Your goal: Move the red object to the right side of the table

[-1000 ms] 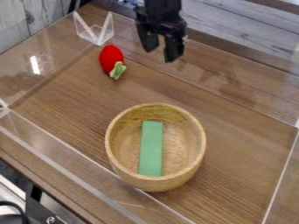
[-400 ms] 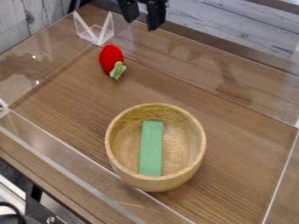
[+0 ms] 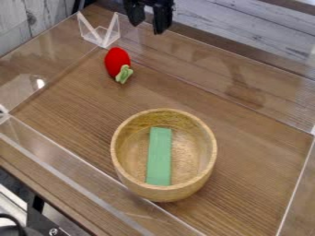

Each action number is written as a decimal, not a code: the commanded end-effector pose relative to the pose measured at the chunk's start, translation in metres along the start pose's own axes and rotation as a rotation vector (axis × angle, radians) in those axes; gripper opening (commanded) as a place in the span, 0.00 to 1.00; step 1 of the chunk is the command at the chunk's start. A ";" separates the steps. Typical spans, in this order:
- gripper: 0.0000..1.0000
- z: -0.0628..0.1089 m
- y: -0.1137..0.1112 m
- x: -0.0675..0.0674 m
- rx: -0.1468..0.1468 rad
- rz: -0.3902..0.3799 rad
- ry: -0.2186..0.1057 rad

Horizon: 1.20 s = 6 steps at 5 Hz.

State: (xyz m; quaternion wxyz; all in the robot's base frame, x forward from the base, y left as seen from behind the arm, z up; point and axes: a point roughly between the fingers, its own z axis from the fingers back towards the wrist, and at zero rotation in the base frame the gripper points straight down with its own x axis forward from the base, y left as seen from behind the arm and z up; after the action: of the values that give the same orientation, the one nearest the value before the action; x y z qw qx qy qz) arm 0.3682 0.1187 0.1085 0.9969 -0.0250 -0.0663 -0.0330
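The red object, a small rounded red toy fruit with a light green stem end pointing down-right, lies on the brown wood-grain table at the upper left. My black gripper hangs at the top edge of the view, above and to the right of the fruit and apart from it. Its fingers point down and stand open with nothing between them. Most of the gripper's body is cut off by the frame's top.
A round light wooden bowl sits in the lower middle with a flat green block inside. Low clear acrylic walls edge the table, with a corner close behind the fruit.
The gripper has moved up and to the left, from right of the fruit toward the top edge of the view. Fruit, bowl and block have not moved.
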 end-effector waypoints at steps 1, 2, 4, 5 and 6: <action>1.00 0.018 0.015 0.000 0.038 0.017 -0.046; 1.00 0.017 0.033 -0.007 0.053 0.050 -0.040; 1.00 -0.006 0.049 0.002 0.068 0.075 -0.035; 1.00 0.001 0.060 0.002 0.066 0.087 -0.034; 1.00 -0.014 0.069 -0.001 0.078 0.137 -0.003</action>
State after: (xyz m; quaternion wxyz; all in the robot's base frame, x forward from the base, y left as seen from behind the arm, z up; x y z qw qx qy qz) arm 0.3677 0.1782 0.0654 0.9988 -0.0083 -0.0328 0.0342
